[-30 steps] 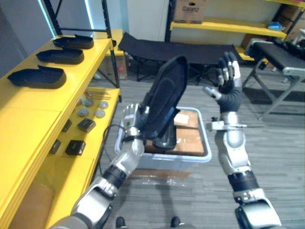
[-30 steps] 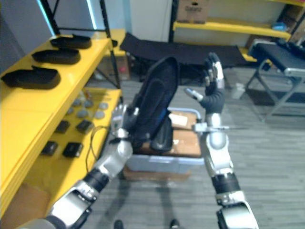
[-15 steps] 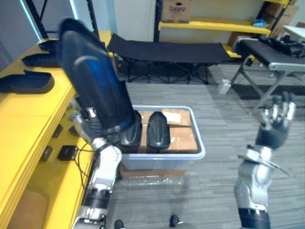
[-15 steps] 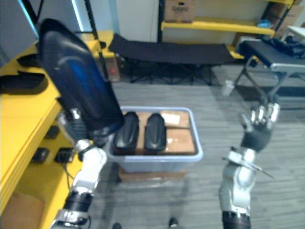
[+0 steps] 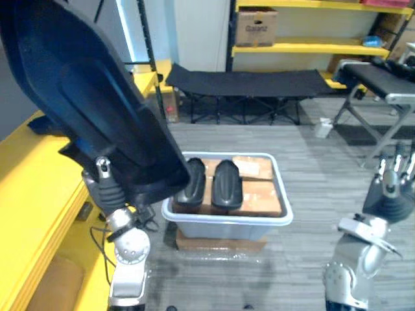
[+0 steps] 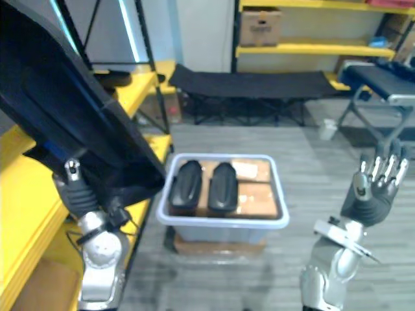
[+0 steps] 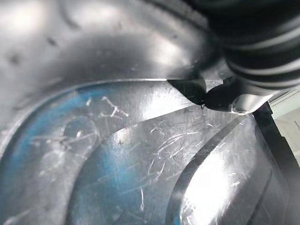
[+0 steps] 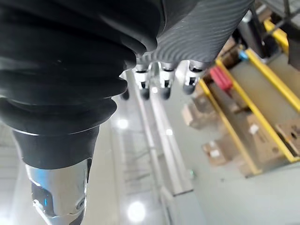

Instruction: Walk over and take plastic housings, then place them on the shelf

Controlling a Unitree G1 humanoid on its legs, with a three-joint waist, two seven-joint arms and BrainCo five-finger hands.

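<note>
- Plastic housing (image 5: 97,110): big black shell, raised at near left, tilted, top edge cut off by frame; over the yellow shelf (image 5: 29,188) edge.
- Left hand (image 5: 107,189) under it, clamped on housing. L wrist view shows one dark fingertip (image 7: 224,97) pressed on the scratched inner face; other fingers hidden behind shell.
- Right hand (image 6: 376,184) up at near right, well apart from everything, fingers (image 8: 161,79) straight and apart, nothing in it.
- Grey bin (image 5: 227,227) on floor, centre. 2 more housings (image 6: 222,186) side by side inside, beside cardboard (image 6: 259,197). Left one partly hidden by held shell in left eye view.
- Another dark housing (image 6: 113,79) on shelf, far left, mostly hidden; shape hard to make out.
- Black cot (image 5: 259,81) far behind bin.
</note>
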